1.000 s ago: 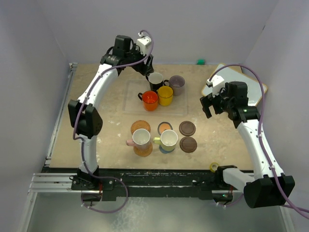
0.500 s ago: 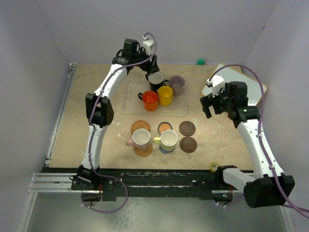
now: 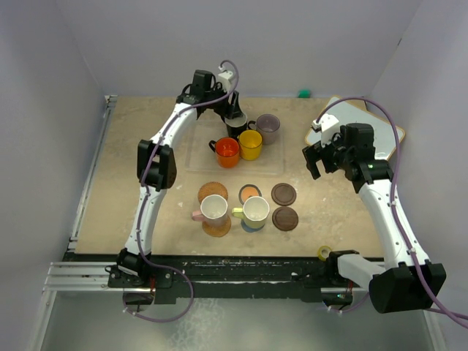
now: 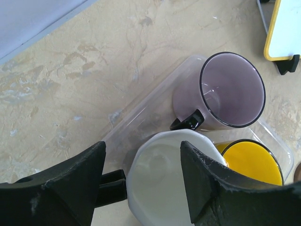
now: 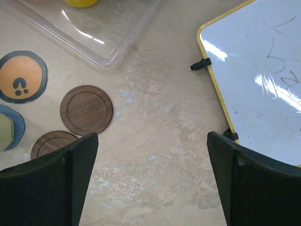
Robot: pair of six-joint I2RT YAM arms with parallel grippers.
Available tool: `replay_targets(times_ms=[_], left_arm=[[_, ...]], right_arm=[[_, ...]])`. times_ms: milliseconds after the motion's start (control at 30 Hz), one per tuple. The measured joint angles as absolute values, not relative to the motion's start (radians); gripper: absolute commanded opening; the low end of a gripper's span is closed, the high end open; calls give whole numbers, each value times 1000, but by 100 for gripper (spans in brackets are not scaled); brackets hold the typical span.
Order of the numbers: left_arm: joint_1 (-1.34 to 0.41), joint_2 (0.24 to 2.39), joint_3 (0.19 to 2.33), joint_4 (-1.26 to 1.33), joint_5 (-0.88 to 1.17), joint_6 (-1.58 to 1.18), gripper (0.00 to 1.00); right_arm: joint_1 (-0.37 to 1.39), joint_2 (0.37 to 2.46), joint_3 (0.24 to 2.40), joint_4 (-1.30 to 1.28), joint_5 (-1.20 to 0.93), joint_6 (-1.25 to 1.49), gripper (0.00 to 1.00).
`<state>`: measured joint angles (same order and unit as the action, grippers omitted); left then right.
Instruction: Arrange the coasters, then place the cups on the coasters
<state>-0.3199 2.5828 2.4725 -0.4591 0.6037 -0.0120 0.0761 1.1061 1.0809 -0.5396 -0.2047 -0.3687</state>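
The left gripper point(image 4: 142, 157) hangs over the far left part of the clear tray point(image 4: 141, 115), which lies toward the far edge of the table point(image 3: 146, 205). Its jaws are parted astride the handle side of the black mug point(image 4: 160, 188), one finger outside the handle and the other over the white inside, not clamped. The mauve mug point(image 4: 230, 89) stands just beside it near the tray's far right corner. The yellow mug point(image 4: 251, 162) is close on the near side and the red-orange mug point(image 3: 227, 151) is by the tray's near edge, so the mugs are crowded.

Mid-table, the pink mug point(image 3: 213, 210) sits on an orange-brown coaster point(image 3: 217, 228) and the pale yellow-green mug point(image 3: 256, 210) on the blue-grey coaster point(image 3: 252, 227). The second orange-brown coaster point(image 3: 213, 190), the grey-rimmed orange coaster point(image 5: 21, 75), the far dark brown coaster point(image 5: 86, 109) and the near dark brown coaster point(image 5: 51, 141) lie bare.

The right gripper point(image 5: 149, 141) is spread wide and grasps nothing. It hovers over open tabletop between the dark brown coasters and the whiteboard point(image 5: 263, 70) at the far right corner.
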Motion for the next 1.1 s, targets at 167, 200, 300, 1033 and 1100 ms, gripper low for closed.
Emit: replay_targets(times_ms=[167, 200, 300, 1033, 1100], left_arm=[[-320, 2582, 2466, -484, 579, 19, 59], [-320, 2582, 2466, -494, 572, 26, 59], [-320, 2582, 2462, -525, 549, 46, 59], [-320, 2557, 2463, -683, 454, 125, 41], [-320, 2557, 2471, -683, 449, 125, 37]], right_arm=[[76, 1106, 1081, -540, -205, -369, 100], [76, 1106, 1081, -540, -205, -369, 100], [76, 1106, 1081, -540, -205, -369, 100], [76, 1119, 1081, -540, -205, -369, 100], [76, 1119, 1081, -540, -205, -369, 100]])
